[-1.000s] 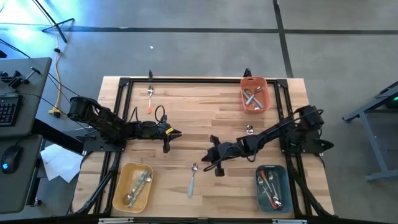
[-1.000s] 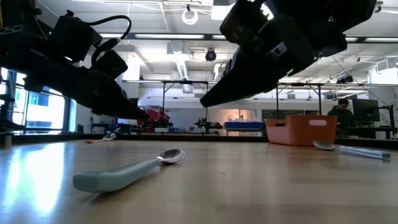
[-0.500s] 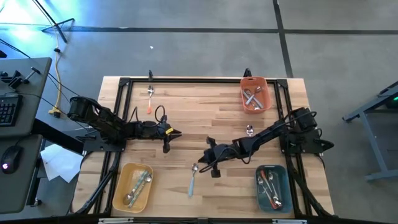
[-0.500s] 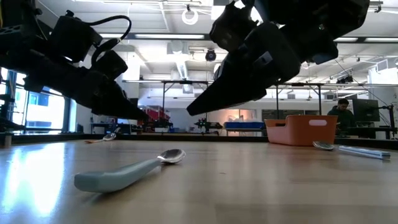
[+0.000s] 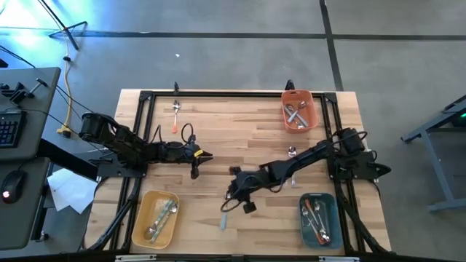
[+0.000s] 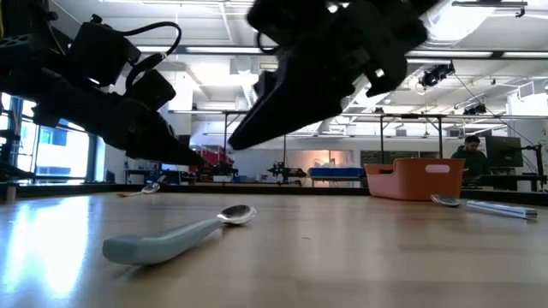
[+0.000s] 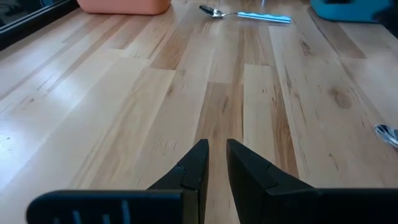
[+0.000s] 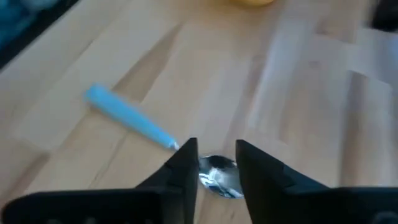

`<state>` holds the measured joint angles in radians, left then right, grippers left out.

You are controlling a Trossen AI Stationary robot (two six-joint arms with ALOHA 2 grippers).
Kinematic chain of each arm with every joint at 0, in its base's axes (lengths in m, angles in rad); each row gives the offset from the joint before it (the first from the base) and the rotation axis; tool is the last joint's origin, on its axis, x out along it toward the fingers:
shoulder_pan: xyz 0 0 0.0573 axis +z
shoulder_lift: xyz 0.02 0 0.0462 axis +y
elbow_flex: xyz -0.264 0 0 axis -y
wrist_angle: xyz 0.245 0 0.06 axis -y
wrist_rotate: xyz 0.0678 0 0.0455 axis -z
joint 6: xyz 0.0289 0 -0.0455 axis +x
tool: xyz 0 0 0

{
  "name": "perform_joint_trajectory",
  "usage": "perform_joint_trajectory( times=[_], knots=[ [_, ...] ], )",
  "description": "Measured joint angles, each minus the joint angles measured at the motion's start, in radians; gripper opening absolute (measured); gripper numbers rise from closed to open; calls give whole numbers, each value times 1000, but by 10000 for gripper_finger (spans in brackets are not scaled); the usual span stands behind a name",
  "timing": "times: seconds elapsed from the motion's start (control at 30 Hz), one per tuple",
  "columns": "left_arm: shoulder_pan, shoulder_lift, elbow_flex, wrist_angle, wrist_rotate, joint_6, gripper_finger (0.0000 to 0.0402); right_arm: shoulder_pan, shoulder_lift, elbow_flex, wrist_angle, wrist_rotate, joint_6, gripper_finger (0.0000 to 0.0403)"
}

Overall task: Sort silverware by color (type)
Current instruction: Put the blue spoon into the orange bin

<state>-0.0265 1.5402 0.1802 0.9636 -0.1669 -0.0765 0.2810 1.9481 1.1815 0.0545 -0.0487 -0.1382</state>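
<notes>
Right arm reaching for the blue spoon on the surface.

The right gripper (image 8: 214, 163) hangs over the blue spoon (image 5: 225, 209), jaws parted a little, the shiny bowl between and just below their tips, the light-blue handle trailing off to one side. Next, likely: lower and close. The left gripper (image 7: 214, 163) waits well apart, jaws nearly closed, empty.
</notes>
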Motion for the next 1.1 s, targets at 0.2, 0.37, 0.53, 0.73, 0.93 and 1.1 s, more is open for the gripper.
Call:
perform_joint_trajectory(
  times=[0.2,0.37,0.53,0.73,0.93,1.1],
  knots=[
    [0,0,0,-6,0,3,46,-6,150,261,-304,-102,-192,116],
    [0,0,0,-15,0,3,46,-21,294,460,-510,-161,-274,113],
    [0,0,0,-43,0,3,46,-49,387,595,-658,-256,-309,92],
    [0,0,0,-53,0,3,46,-75,407,628,-707,-268,-282,22],
    [0,0,0,-53,-11,3,46,-84,387,625,-766,-252,-211,11],
    [0,0,0,-53,-12,2,46,-71,324,617,-896,-131,-162,5]
  ],
)
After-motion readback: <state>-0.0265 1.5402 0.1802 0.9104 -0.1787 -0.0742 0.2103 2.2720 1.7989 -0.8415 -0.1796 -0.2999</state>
